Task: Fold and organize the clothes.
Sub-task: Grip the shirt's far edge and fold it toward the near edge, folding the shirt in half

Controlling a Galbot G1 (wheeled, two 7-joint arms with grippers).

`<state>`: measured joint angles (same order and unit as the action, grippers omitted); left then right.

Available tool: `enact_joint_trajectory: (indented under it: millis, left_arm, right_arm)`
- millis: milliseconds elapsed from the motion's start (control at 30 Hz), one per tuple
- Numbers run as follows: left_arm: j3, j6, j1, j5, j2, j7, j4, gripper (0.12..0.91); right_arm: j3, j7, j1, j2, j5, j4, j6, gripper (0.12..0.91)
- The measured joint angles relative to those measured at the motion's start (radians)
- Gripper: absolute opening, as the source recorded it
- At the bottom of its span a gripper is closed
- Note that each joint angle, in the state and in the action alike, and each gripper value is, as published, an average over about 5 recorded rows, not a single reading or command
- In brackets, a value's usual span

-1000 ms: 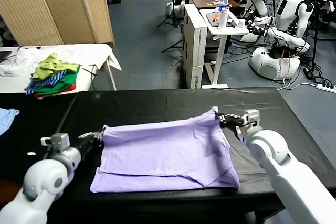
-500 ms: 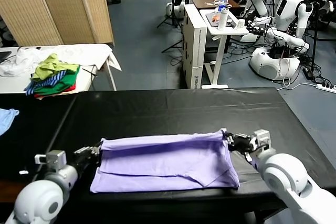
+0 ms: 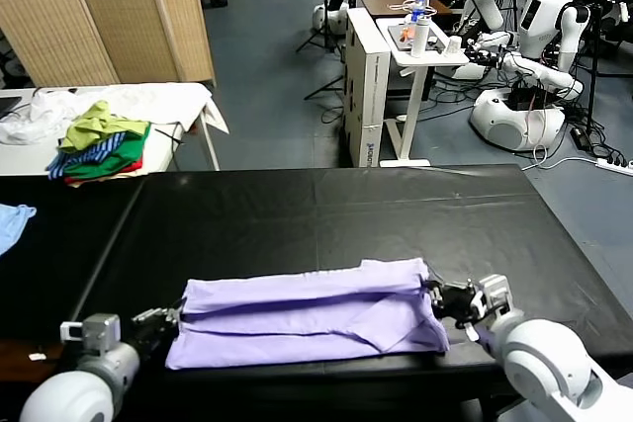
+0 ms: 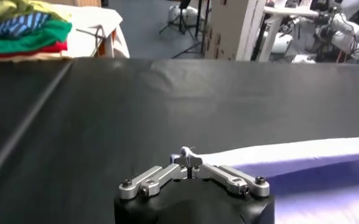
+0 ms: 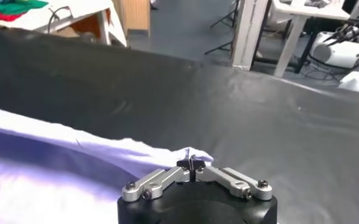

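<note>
Lavender T-shirt (image 3: 307,313) is now folded into a narrower band; its far edge, earlier raised and nearer the counter (image 3: 326,205) middle, now lies close to the counter's near edge, doubled over the lower layer. Left claw (image 3: 170,318) and right claw (image 3: 436,295), each clamped on a corner of that far edge, have pulled back toward the robot and sit lower at the shirt's left and right ends.

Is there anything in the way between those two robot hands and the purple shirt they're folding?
No, nothing visible. The left gripper is shut on the T-shirt's left edge and the right gripper on its right edge, both low at the near side of the black table.
</note>
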<state>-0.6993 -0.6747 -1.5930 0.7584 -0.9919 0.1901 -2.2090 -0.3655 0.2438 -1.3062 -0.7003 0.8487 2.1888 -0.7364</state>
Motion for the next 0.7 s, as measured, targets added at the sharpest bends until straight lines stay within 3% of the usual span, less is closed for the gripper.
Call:
enact_joint_trajectory:
  millis: [367, 567, 700]
  left_arm:
    - [-0.001, 0.000, -0.068, -0.062, -0.029, -0.012, -0.005, 0.147]
    - [0.000, -0.001, -0.096, -0.083, -0.044, -0.025, -0.009, 0.151]
    - [0.002, -0.001, -0.109, -0.097, -0.055, -0.031, -0.015, 0.235]
  right_arm:
    - [0.019, -0.006, -0.046, 0.010, -0.013, 0.006, 0.000, 0.152]
    - [0.023, -0.033, -0.049, 0.004, -0.015, 0.015, 0.000, 0.165]
    - [0.010, -0.046, -0.060, 0.004, -0.015, 0.029, 0.000, 0.329]
